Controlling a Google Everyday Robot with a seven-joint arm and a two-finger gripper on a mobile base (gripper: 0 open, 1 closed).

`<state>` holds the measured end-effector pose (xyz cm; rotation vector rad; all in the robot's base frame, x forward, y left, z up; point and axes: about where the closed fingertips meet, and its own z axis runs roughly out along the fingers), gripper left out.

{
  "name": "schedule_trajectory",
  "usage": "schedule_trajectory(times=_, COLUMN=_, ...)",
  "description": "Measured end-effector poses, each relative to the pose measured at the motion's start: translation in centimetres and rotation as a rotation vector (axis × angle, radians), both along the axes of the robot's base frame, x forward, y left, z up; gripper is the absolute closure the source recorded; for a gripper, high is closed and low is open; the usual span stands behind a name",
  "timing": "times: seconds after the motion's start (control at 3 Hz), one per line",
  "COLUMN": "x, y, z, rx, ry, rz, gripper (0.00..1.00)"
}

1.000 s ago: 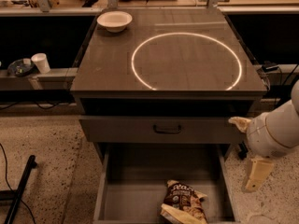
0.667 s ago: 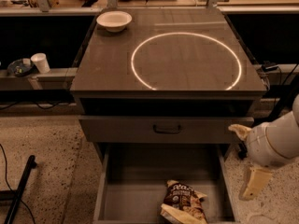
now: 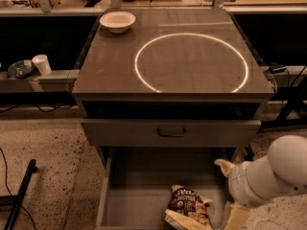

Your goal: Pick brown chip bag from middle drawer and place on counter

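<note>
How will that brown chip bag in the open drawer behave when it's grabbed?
The brown chip bag looks crinkled, so it will probably crumple and flop, not stay stiff. Its folded edges suggest thin film, so likely light. The tool hovers open to its right.

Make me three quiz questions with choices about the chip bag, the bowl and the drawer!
1. Where is the chip bag?
A) in a basket
B) in the drawer
C) on a shelf

2. What colour is the bowl on the counter?
A) white
B) red
C) blue

3. How is the drawer with the bag?
A) shut tight
B) pulled open
C) upside down

Answers:
1 B: the bag lies on the drawer's floor, and the pincer is just to its right.
2 A: the bowl looks plain white against the dark counter.
3 B: you can see right into the drawer.
</note>
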<state>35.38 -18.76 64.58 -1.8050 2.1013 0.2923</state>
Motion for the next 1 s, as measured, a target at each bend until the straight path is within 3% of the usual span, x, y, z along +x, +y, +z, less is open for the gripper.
schedule_trajectory(times=0.33, x=-2.4, y=2.7, z=-4.3, rx=0.053, ry=0.061, rz=0.012, gripper=0.00)
schedule_trajectory(times=0.67, x=-3.9, y=4.8, z=-6.6, rx=0.109, ry=0.083, rz=0.031, gripper=0.00)
schedule_trajectory(times=1.0, x=-4.3, y=6.0, z=-9.3, rx=0.172, ry=0.072, rz=0.015, gripper=0.00)
